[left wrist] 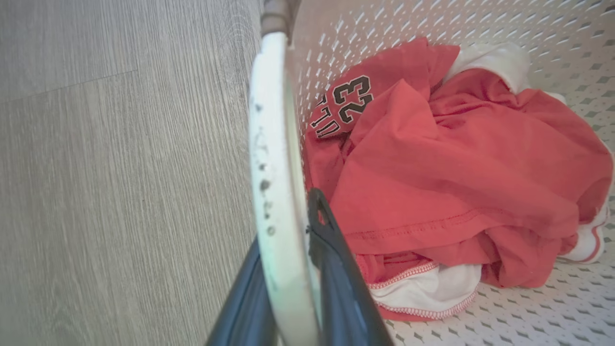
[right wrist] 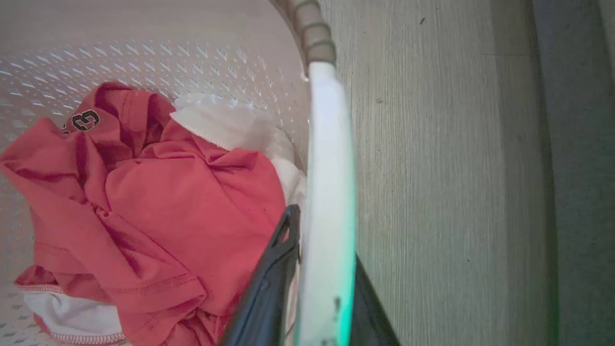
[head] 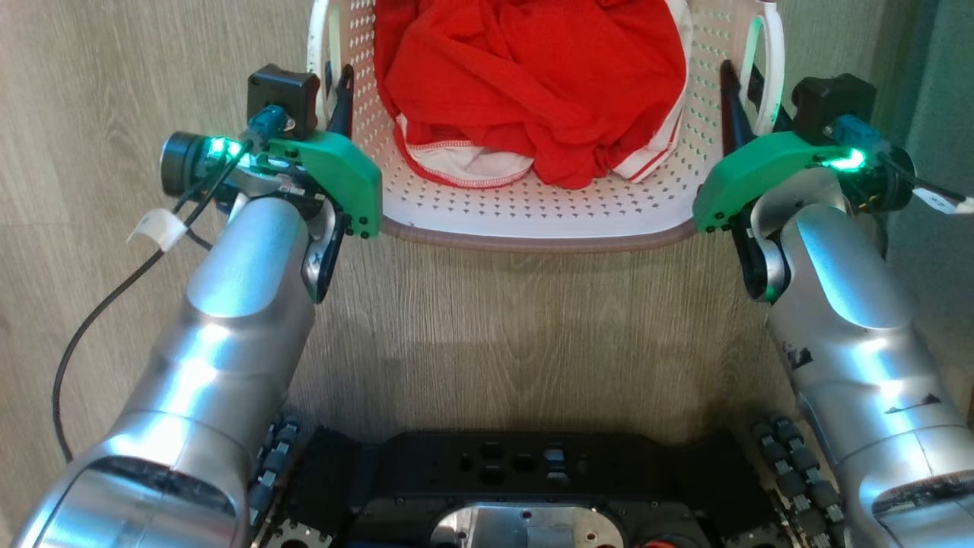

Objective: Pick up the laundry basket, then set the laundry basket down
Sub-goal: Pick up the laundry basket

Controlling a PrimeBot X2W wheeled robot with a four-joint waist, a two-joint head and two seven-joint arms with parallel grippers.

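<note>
Pale wood-grain floor (head: pixel 533 304) lying all around.
Its grain is running near to far; a plank seam (left wrist: pixel 67 85) is crossing it on the left, and a darker grey-green strip (head: pixel 947 46) is bordering it along the right edge, its material unclear.

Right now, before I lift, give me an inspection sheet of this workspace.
Surface: pale wood-look floor.
Job's things: laundry basket upright between the arms, red and white clothes inside.
Clutter: nothing seen.
Grippers: left gripper jaws closed on the left handle; right gripper jaws closing on the right handle.
Cables: black cable loops off the left forearm, away from the basket.
Surroundings: robot's base nearest the camera; darker grey strip at far right, cannot tell what.
</note>
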